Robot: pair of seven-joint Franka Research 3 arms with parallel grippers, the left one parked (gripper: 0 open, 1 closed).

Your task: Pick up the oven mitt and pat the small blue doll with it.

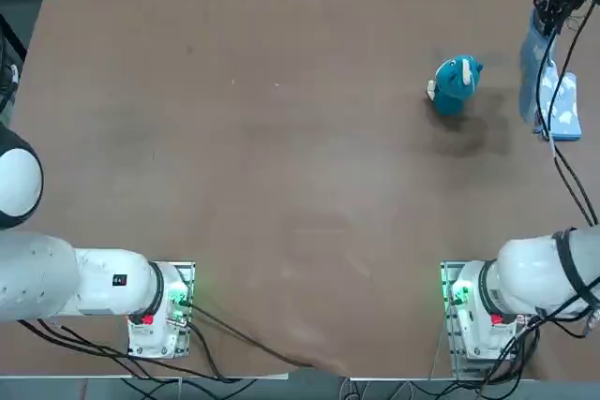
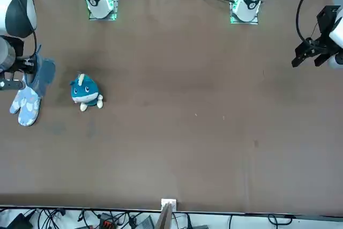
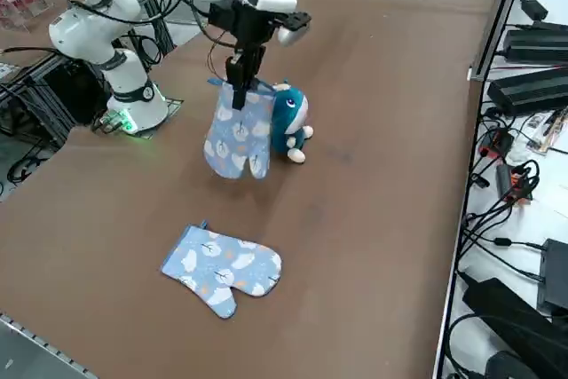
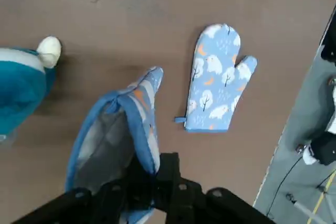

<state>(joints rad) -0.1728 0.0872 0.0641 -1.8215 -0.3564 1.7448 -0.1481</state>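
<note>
Our right jaws (image 4: pixel 149 182) are clamped shut on the cuff of one oven mitt (image 3: pixel 240 130), which hangs down beside the small blue doll (image 3: pixel 289 122). We see a second mitt (image 3: pixel 224 265) flat on the tabletop (image 3: pixel 373 246).

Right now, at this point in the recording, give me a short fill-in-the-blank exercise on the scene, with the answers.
The robot's right hand is shut on the cuff of a pale ____ padded fabric oven mitt.
A second, look-alike white-patterned padded mitt lies flat on the brown ____.
The small teal plush doll with white fins is held by ____.
In the front view, the hanging mitt is to the ____ of the doll.

Missing words: blue; table; nothing; left
</note>
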